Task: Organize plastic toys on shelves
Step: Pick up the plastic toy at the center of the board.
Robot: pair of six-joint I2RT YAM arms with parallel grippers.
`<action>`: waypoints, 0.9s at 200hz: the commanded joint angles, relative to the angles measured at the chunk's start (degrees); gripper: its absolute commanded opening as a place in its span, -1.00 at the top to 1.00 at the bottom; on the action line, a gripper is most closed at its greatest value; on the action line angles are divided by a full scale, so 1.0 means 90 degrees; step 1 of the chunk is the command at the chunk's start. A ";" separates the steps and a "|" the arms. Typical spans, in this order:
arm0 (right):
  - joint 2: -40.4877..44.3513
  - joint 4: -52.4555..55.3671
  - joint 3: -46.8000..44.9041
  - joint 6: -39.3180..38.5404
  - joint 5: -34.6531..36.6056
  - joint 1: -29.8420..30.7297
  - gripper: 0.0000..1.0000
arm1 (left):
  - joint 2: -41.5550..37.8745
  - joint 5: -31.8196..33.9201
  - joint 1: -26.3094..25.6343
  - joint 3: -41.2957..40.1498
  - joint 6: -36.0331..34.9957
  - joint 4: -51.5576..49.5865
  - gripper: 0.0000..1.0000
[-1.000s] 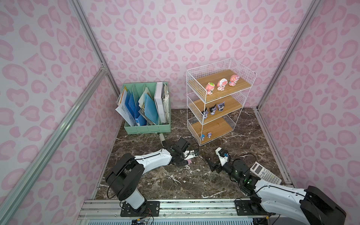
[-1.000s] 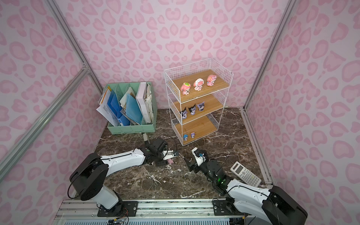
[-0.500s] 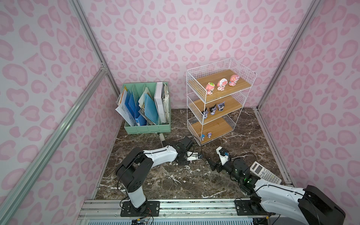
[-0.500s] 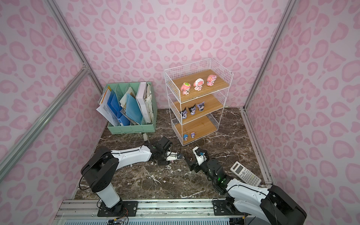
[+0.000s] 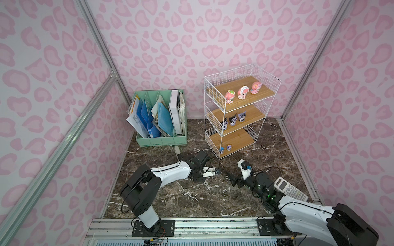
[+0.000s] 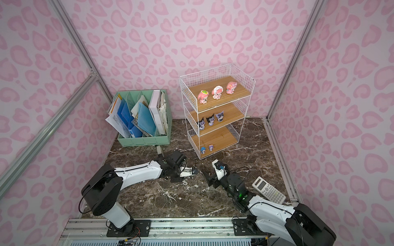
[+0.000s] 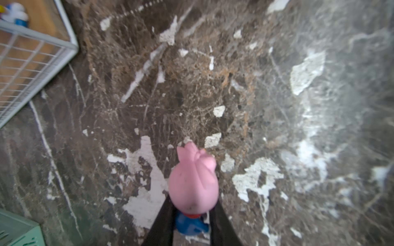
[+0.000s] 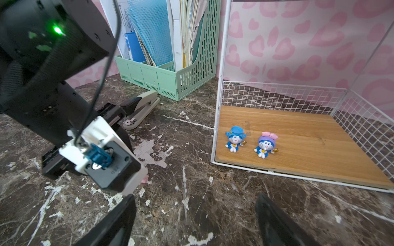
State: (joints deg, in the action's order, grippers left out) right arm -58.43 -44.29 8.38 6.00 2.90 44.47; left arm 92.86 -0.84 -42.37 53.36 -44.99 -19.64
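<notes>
1. Grip: left gripper (image 7: 193,201) pinches pink-headed toy (image 7: 194,181) at its lower head, down at the marble table (image 7: 234,85), near the shelves (image 7: 38,35).
2. Idle: right gripper (image 8: 196,210) spread, empty.
3. Risk: rounded head, narrow hold; toy may twist out when lifted.

On your dark marble table (image 5: 202,198), at about eleven o'clock in both top views, you find a mint-green file organizer (image 5: 161,140) that holds tilted blue folders (image 5: 164,121) and white papers (image 5: 136,123). A grey-and-black stapler (image 8: 139,108) lies just beside its front wall, at the organizer's five o'clock. A white calculator (image 5: 290,188) lies flat at four o'clock, near the table's edge.
</notes>
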 commanded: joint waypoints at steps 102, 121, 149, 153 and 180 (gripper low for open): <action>-0.0094 0.2266 0.2348 0.2384 -0.1830 -0.0354 -0.62 | -0.2155 -0.1693 0.0170 -0.1631 0.4841 0.3995 0.71; -0.0452 0.2484 0.2676 0.2246 -0.1759 -0.0135 -0.53 | -0.2301 -0.1742 0.0162 -0.1701 0.5116 0.4077 0.72; -0.0790 0.2549 0.2971 0.1822 -0.1372 0.0291 -0.49 | -0.2444 -0.1742 0.0128 -0.1683 0.5438 0.4010 0.71; -0.0831 0.2579 0.3013 0.1767 -0.1280 0.0334 -0.48 | -0.2460 -0.1729 0.0114 -0.1686 0.5447 0.3986 0.72; -0.1050 0.2490 0.3167 0.1667 -0.0957 0.0403 -0.36 | -0.2532 -0.1713 0.0074 -0.1739 0.5501 0.3930 0.72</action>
State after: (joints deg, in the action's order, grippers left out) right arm -66.83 -21.45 35.79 22.74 -9.69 47.88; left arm 70.65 -15.70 -41.52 38.02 2.07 14.59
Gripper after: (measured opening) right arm 0.697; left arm 0.245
